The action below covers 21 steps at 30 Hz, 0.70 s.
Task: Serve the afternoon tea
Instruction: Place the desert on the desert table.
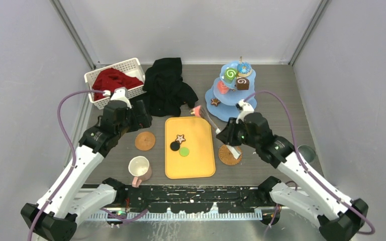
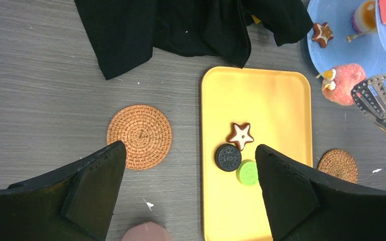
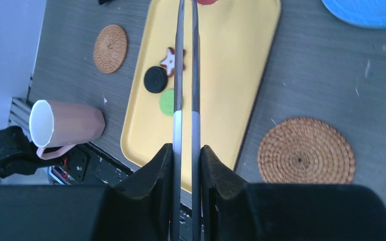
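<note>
Counting across the counter (image 1: 281, 90), we found two mugs: a pink-handled cream mug (image 1: 139, 167) standing upright near the left arm's base, and a grey metal mug (image 1: 306, 152) half hidden behind the right arm. Two woven coasters (image 1: 145, 141) (image 1: 223, 156) flanked the yellow tray (image 1: 196, 163). The tray held three pieces: a star cookie (image 1: 180, 138), a black round cookie (image 1: 174, 146) and a green disc (image 1: 184, 151).

The pale-blue stand (image 1: 226, 111) stood at the back right. It carried a green swirl roll (image 1: 230, 75), a blue donut (image 1: 244, 68), a brown piece (image 1: 242, 83), a red piece (image 1: 222, 87) and a second star cookie (image 1: 214, 102). One pink sweet (image 1: 197, 110) was held in the air near the tray's back right corner.

The left arm reached forward with its pincer (image 2: 191, 147) spread wide, pointing down and holding nothing. The right arm bent in from the right, and its pincer (image 3: 186, 150) was clamped on metal tongs (image 3: 180, 75). The tongs' tips pinched the pink sweet.
</note>
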### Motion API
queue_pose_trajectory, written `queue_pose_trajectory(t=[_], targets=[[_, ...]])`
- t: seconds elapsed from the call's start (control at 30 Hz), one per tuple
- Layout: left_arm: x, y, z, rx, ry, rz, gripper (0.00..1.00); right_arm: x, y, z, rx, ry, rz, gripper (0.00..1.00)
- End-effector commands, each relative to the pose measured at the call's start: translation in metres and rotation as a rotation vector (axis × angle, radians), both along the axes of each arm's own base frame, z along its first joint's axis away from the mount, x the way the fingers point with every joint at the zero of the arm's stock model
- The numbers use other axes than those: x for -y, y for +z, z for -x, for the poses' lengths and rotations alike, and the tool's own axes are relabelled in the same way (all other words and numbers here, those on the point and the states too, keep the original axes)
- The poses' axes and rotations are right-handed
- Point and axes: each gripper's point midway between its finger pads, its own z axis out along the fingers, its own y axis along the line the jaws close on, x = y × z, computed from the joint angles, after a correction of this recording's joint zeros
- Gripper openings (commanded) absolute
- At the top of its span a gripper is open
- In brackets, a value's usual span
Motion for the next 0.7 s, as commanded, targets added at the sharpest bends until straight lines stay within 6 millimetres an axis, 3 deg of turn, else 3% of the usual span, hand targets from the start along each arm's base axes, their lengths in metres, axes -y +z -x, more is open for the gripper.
queue_pose_trajectory(t=[0.0, 0.13, 0.3, 0.67], targets=[[0.009, 0.029, -0.010, 0.088, -0.053, 0.017, 0.99, 0.009, 0.015, 0.002, -0.007, -0.126, -0.211, 0.01], [0.008, 0.027, -0.009, 0.091, -0.041, 0.028, 0.99, 0.034, -0.007, -0.003, -0.067, -0.302, -0.185, 0.01], [0.009, 0.023, -0.008, 0.086, -0.041, 0.039, 0.99, 0.047, -0.011, -0.012, -0.078, -0.427, -0.296, 0.01], [0.014, 0.019, -0.015, 0.070, -0.048, 0.045, 0.99, 0.060, -0.022, -0.031, -0.058, -0.507, -0.426, 0.01]])
